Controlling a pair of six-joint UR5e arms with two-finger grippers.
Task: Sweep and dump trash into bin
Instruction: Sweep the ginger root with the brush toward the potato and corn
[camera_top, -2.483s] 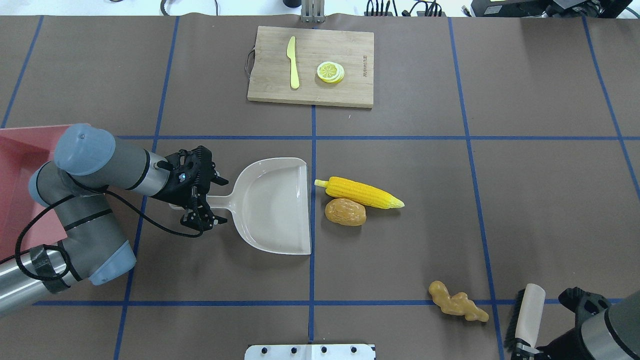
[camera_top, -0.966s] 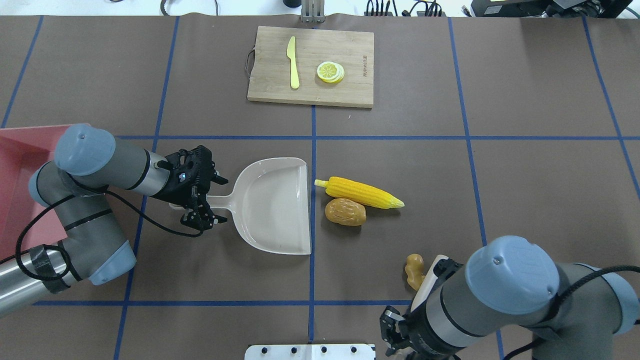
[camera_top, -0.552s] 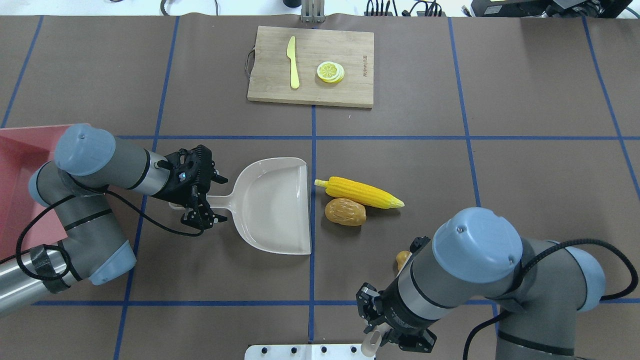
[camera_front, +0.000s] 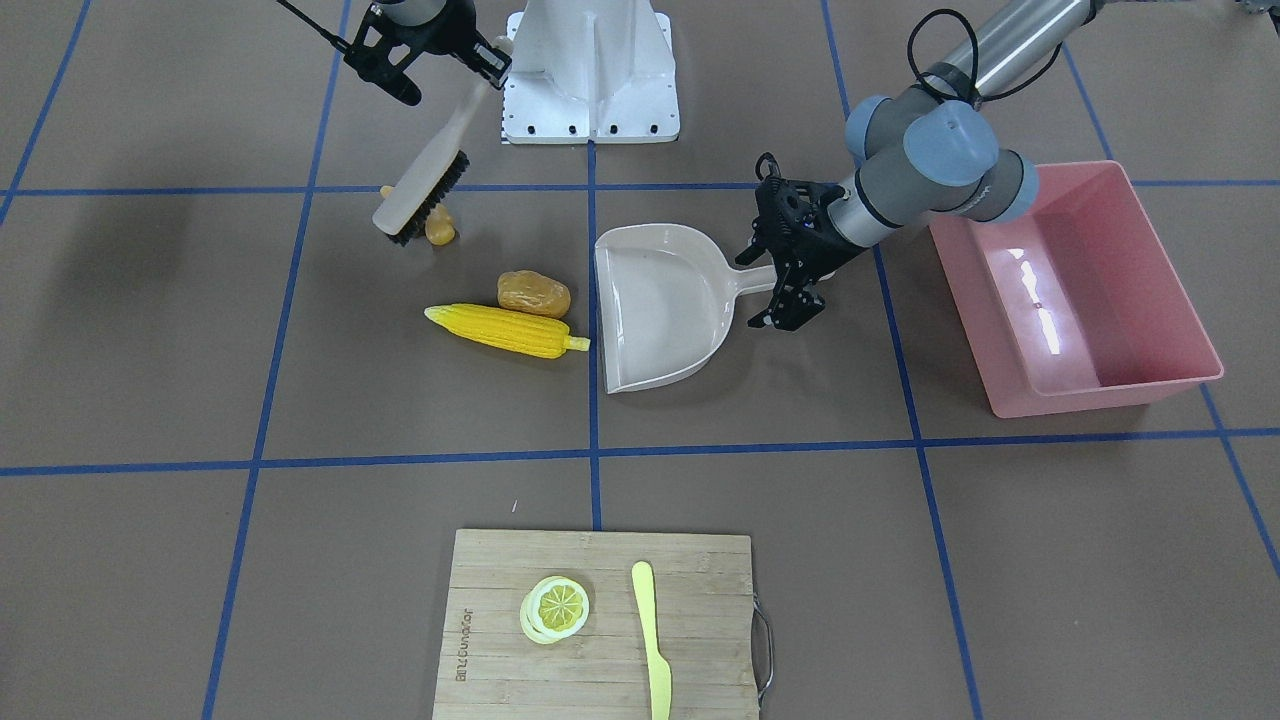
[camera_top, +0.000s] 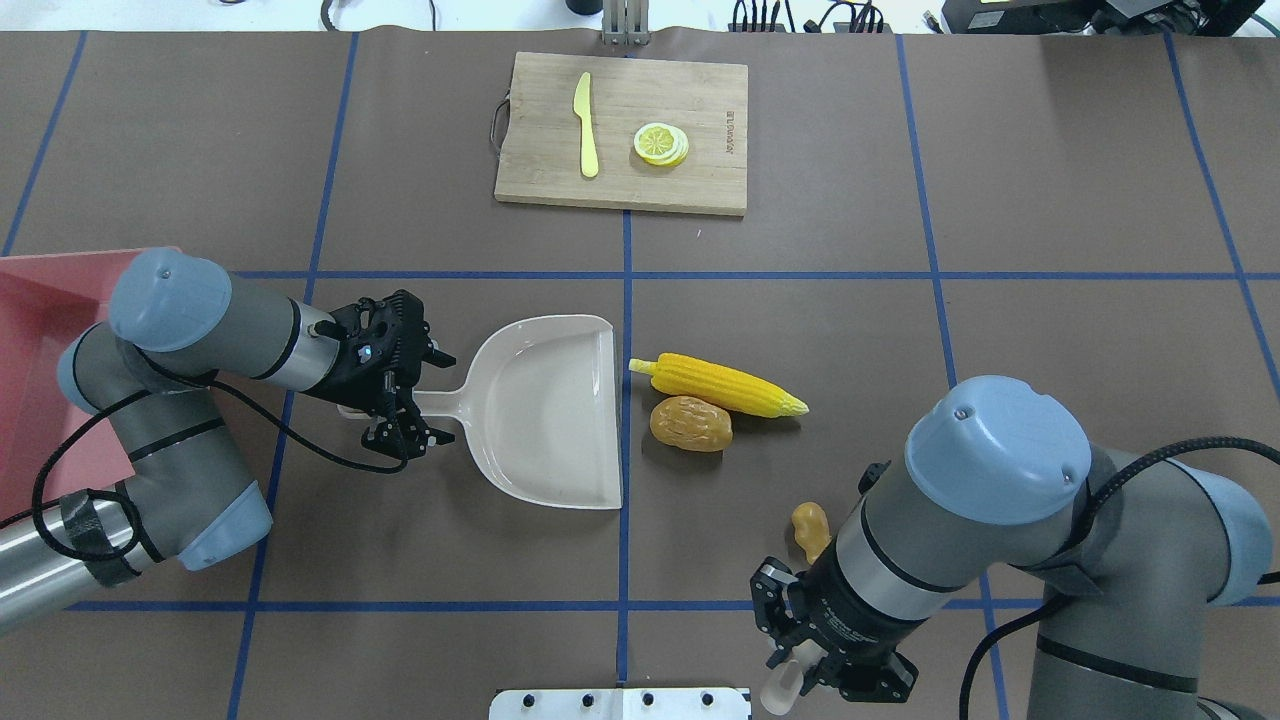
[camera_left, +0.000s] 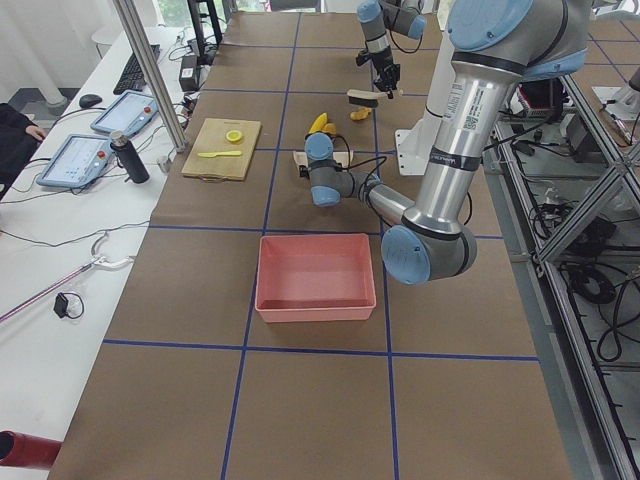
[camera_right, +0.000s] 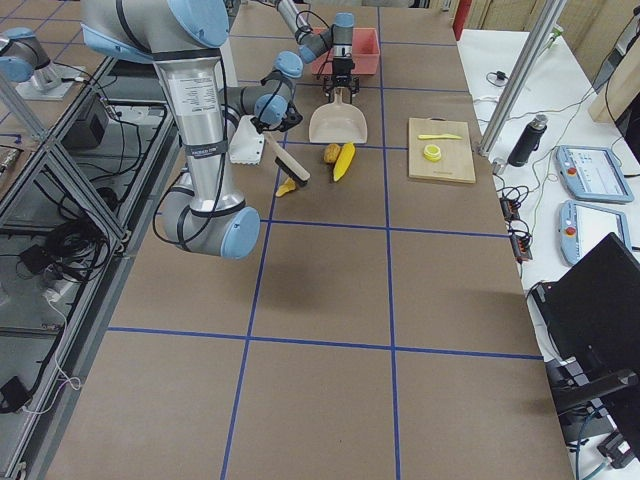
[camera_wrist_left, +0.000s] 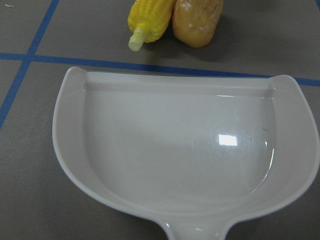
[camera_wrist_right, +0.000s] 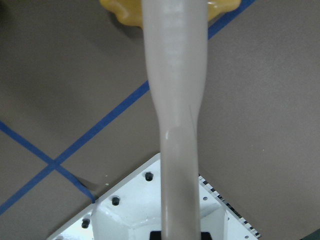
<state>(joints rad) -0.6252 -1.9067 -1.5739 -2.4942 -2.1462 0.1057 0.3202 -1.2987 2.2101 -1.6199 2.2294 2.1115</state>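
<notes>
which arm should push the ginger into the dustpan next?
Right. The right gripper holds the brush, bristles right beside the ginger. The left gripper is at the dustpan handle, open around it, with the pan facing the corn and potato.

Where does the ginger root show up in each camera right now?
Front-facing: upper left, behind the brush, ginger root.
Overhead: lower right of centre, beside the right arm.
Left side: far end.
Right side: under the brush.
Right wrist: top edge.
Left wrist: not in it.
Shared landmark: corn cob.

Grey arms, blue caps, black cables
</notes>
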